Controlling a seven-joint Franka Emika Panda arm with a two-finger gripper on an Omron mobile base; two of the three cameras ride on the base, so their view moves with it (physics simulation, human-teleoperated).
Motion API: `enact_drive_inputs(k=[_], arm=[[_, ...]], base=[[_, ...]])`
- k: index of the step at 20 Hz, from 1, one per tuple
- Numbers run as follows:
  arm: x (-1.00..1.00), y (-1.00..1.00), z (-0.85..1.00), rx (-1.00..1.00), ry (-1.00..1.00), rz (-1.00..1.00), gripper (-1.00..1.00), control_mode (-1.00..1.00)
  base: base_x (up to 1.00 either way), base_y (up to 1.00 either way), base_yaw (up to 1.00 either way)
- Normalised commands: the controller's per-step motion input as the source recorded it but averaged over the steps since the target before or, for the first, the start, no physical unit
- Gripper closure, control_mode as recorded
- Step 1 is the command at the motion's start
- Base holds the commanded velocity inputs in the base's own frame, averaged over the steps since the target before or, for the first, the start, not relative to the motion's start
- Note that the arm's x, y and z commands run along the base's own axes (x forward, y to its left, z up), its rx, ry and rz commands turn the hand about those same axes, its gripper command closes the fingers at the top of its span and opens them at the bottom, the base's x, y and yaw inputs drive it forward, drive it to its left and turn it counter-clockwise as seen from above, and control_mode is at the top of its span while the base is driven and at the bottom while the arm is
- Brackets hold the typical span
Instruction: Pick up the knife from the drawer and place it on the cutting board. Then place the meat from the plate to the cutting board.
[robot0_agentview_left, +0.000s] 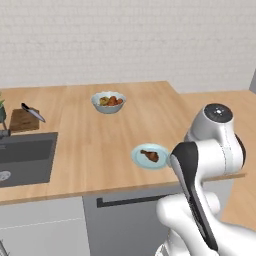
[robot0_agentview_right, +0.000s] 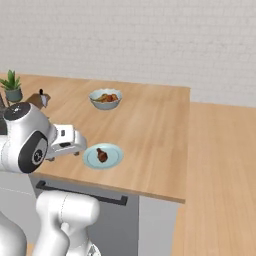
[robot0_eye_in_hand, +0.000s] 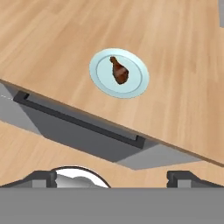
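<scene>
My gripper (robot0_eye_in_hand: 112, 177) hangs with its jaws spread wide and nothing between them, above the front edge of a wooden counter (robot0_agentview_left: 90, 145), its two dark fingertips (robot0_eye_in_hand: 41, 178) rising at the bottom of the hand view. Ahead of them the pale blue-green plate (robot0_eye_in_hand: 119, 72) sits on the counter near its front edge, with the reddish-brown meat (robot0_eye_in_hand: 119, 71) lying at its middle. Just below the counter edge, in front of the plate, runs a grey front panel with a long dark handle (robot0_eye_in_hand: 78, 120); it looks shut, and I cannot tell from here whether it is the drawer.

In the left base view the plate (robot0_agentview_left: 150, 156) and meat (robot0_agentview_left: 150, 155) lie just beside my white arm. Far off at the left end of the counter the dark brown cutting board (robot0_agentview_left: 22, 120) lies behind a dark sink (robot0_agentview_left: 25, 157), and the knife (robot0_agentview_left: 33, 113) rests across the board, black handle toward the wall, silver blade pointing over the board's right edge. A pale bowl of fruit (robot0_agentview_left: 108, 102) stands farther back on the counter, well apart from the plate. In the right base view a small potted plant (robot0_agentview_right: 11, 86) stands at the far left, near the board. I can read no brand, label or writing on anything here.
</scene>
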Motion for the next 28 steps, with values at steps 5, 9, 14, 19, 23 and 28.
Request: enact_drive_inputs(k=[5, 9, 14, 19, 23, 28], arm=[[0.0, 0.0, 0.0, 0.0, 0.0, 0.0, -1.0, 1.0], [0.88, 0.34, -0.05, 0.0, 0.09, 0.0, -1.0, -1.0], [0.98, 0.07, -0.15, 0.01, 0.14, 0.0, -1.0, -1.0], [0.2, -0.51, -0.37, 0.01, 0.07, 0.03, -1.0, -1.0], [0.07, -0.47, -0.57, 0.0, 0.1, 0.01, -1.0, -1.0], [0.2, -0.11, -0.4, -0.03, 0.07, 0.0, -1.0, -1.0]], base=[[0.19, 0.45, -0.03], [0.0, 0.0, 0.0], [0.0, 0.0, 0.0], [0.0, 0.0, 0.0], [0.0, 0.0, 0.0], [0.0, 0.0, 0.0]])
